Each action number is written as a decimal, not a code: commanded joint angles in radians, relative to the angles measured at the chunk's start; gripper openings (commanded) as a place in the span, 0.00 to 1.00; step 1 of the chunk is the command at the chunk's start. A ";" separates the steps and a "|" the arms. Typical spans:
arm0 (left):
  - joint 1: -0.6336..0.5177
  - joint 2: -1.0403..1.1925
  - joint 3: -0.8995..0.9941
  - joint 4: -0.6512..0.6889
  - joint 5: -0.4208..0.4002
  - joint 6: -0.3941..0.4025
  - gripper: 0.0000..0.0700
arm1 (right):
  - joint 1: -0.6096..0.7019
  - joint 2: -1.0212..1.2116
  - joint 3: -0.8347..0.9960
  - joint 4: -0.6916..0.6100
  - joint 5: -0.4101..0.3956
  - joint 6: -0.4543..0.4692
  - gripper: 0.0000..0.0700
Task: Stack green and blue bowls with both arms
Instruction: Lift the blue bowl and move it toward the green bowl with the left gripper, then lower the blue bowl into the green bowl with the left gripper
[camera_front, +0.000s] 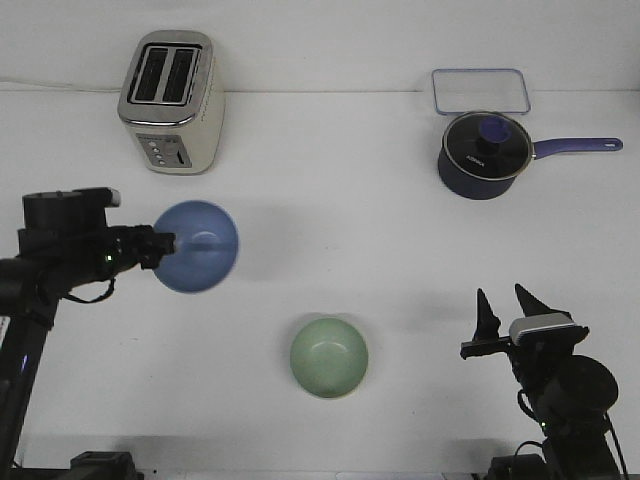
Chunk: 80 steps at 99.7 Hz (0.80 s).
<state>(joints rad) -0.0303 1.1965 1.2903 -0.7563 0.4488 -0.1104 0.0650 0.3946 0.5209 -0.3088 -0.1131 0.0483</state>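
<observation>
Roughly halfway, by my read: left gripper was clamped on the left rim of the blue bowl, which sat tilted w/ its inside facing the camera, apparently lifted off the table. Green bowl sat upright at front centre, well apart from the blue one, so stacking wasn't done yet. Right gripper was idle, fingers apart, holding nothing. Both bowls looked smooth, round, matte; same size approx.
</observation>
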 joint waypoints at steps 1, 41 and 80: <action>-0.073 -0.031 -0.054 0.040 0.009 -0.063 0.02 | 0.001 0.005 0.008 0.009 -0.011 0.000 0.59; -0.563 0.066 -0.216 0.249 -0.123 -0.250 0.02 | 0.001 0.005 0.008 0.001 -0.019 0.000 0.59; -0.725 0.260 -0.216 0.328 -0.151 -0.249 0.02 | 0.001 0.005 0.008 -0.001 -0.019 0.000 0.59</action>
<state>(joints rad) -0.7464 1.4296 1.0584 -0.4484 0.3061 -0.3550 0.0650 0.3946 0.5213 -0.3168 -0.1310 0.0483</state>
